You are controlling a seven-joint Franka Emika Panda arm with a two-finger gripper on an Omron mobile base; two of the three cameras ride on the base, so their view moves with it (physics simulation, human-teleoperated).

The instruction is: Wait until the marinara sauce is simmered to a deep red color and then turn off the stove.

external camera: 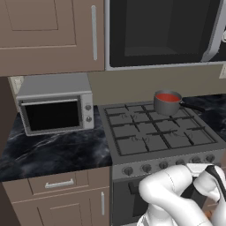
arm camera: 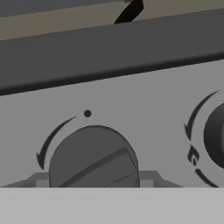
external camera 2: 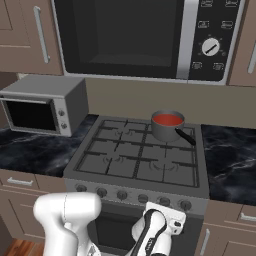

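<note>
**A:** Starting at the left, what stands on the counter?

**B:** The toaster oven (external camera: 55, 108), clear of the job. Right of it is the stove (external camera: 154, 132), and on its back right burner the saucepan (external camera: 167, 102) holds the marinara sauce (external camera: 167, 97), which reads as a full red.

**A:** So the waiting looks over?

**B:** Judging by the colour, yes; the step in hand is the shut-off. The gripper (external camera 2: 170, 220) is low at the front panel, right of the middle of the knob row.

**A:** And the hand view?

**B:** One knob (arm camera: 93, 157) sits dead ahead and very close, its ridge tilted off level, with a curved arrow and a dot printed above it. A second knob (arm camera: 215, 135) shows at the right edge.

**A:** How do the jaws stand?

**B:** Grey tips flank the near knob on either side, so they appear apart and just beside it. Whether they touch it, he cannot tell.

**A:** The next move?

**B:** Probably to close on that knob and rotate it toward the dot, provided it governs the saucepan's burner.
</note>
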